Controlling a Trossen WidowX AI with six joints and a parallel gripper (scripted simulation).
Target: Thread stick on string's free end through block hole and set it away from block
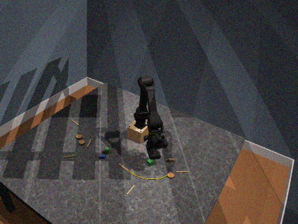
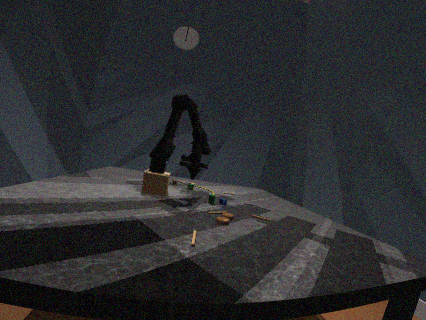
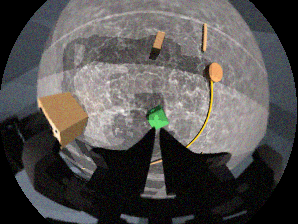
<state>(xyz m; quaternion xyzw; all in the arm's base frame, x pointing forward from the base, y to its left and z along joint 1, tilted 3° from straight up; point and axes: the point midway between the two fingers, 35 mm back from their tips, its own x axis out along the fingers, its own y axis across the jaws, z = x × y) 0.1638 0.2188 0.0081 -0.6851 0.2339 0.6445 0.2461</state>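
While the fingers (image 1: 154,156) (image 2: 194,176) hang above the table (image 1: 84,196) (image 2: 95,267) (image 3: 115,80), they're nearly together, just a sliver of gap and nothing gripped. Beyond their tips sits a green block (image 1: 150,162) (image 2: 191,186) (image 3: 158,118), a likely bump if they drop straight down. And the stick (image 1: 123,167) (image 3: 157,162)? Lying on the table, at the string's free end, opposite the wooden button (image 1: 171,175) (image 3: 215,72) that anchors the curving yellow string (image 1: 150,178) (image 3: 211,107). That slack should give it room to travel. Over by the arm, the wooden block (image 1: 136,135) (image 2: 155,183) (image 3: 62,115) waits unthreaded; picking up comes first, and the fingers must spread for that.
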